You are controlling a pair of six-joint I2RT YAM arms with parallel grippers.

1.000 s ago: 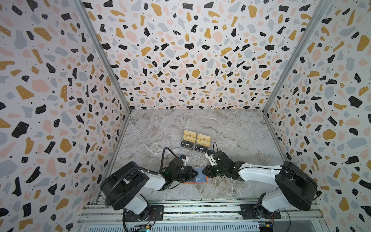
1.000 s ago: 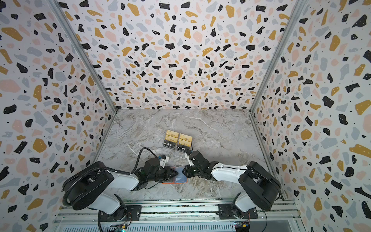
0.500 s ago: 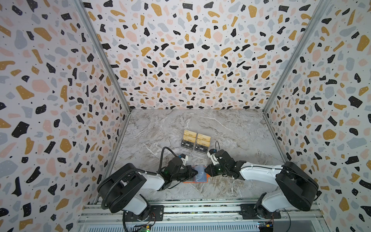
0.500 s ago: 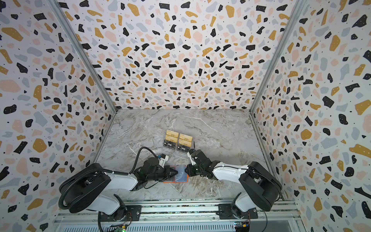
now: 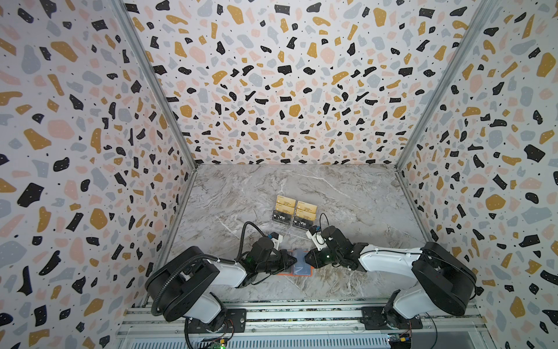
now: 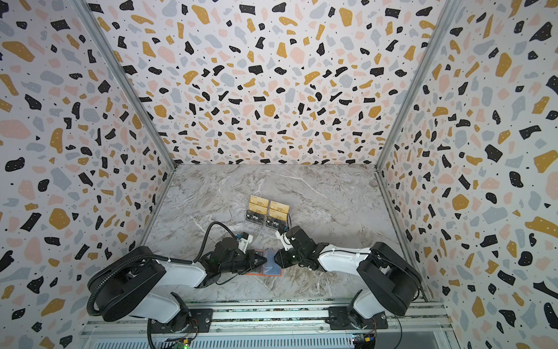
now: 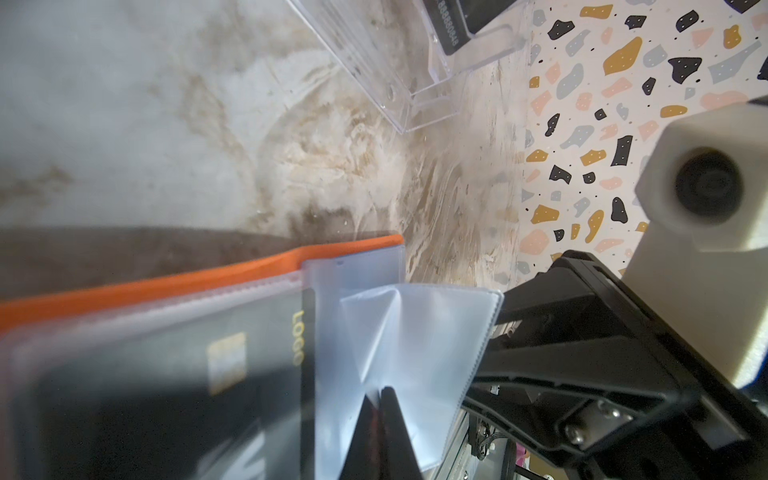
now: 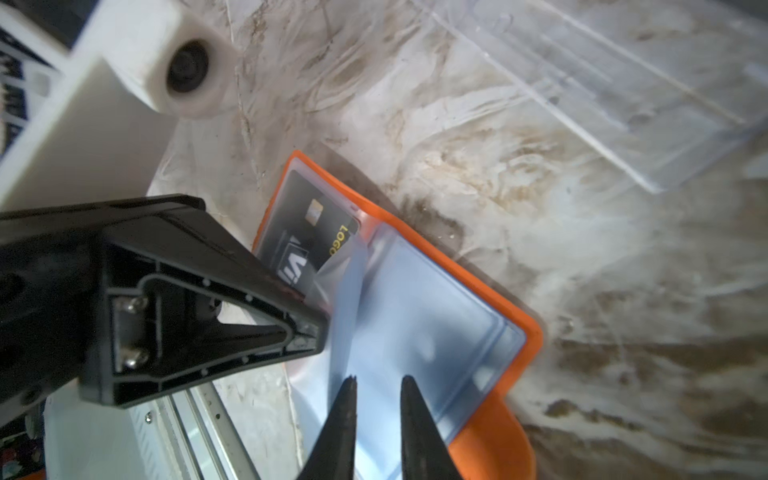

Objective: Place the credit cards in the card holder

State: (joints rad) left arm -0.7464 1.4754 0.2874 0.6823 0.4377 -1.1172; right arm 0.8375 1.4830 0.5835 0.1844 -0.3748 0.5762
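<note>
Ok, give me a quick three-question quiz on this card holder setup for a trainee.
1. True or false: a black card already sits inside the orange card holder.
2. Which claw is pinched shut on a clear sleeve? A) left claw B) right claw C) neither
3. Fill in: the remaining cards sit in a clear ____ farther back on the table.
Key: 1 true; 2 A; 3 stand.

Orange card holder (image 5: 302,268) open flat, one sleeve page lifted, black card (image 8: 312,232) inside; other credit cards (image 5: 296,210) upright behind.
</note>
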